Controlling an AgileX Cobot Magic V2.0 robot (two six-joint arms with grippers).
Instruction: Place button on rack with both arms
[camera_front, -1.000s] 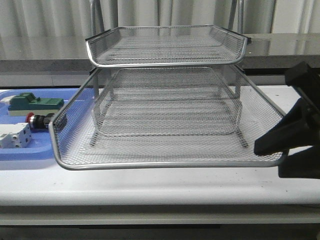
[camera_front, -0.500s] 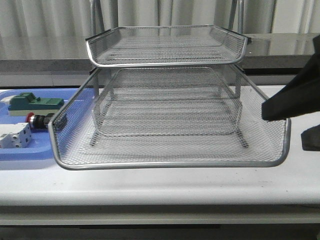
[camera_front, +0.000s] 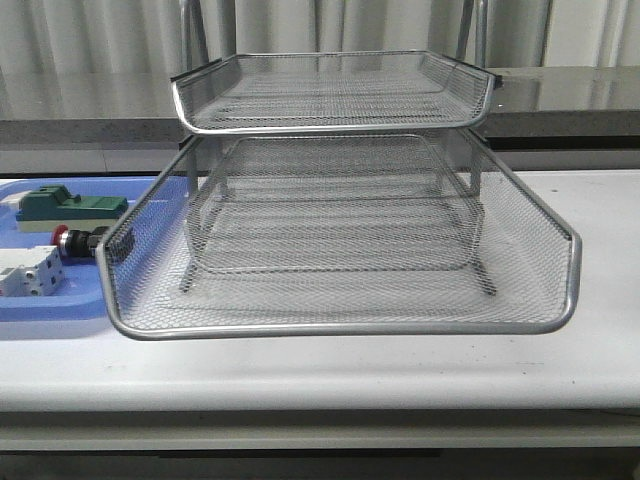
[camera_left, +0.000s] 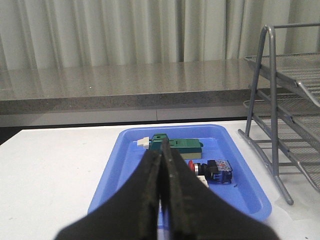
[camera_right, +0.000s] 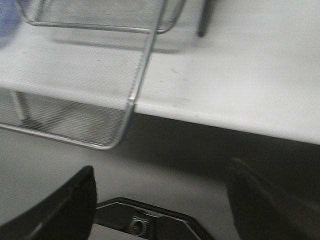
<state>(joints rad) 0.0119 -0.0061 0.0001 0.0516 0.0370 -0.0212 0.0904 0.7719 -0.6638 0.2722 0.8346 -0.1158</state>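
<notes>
The button (camera_front: 78, 240), with its red head and dark body, lies in the blue tray at the left, against the rack's pulled-out bottom tray. In the left wrist view the button (camera_left: 212, 169) lies just beyond and to one side of my left gripper (camera_left: 161, 153), which is shut and empty above the blue tray. The rack (camera_front: 340, 326) fills the table's middle, its lowest mesh tray slid forward. My right gripper (camera_right: 161, 167) is open and empty, away from the corner of the rack's tray (camera_right: 134, 96). Neither arm shows in the front view.
The blue tray (camera_front: 50, 312) at the left also holds a green block (camera_front: 72, 208) and a white-grey terminal block (camera_front: 28, 272). In the left wrist view the blue tray (camera_left: 241, 186), the green block (camera_left: 183, 145) and the rack's frame (camera_left: 273, 100) show.
My right gripper, which was at the front right corner of the rack's lowest tray, has drawn back to the right and left the front view. The rack and button have not moved.
</notes>
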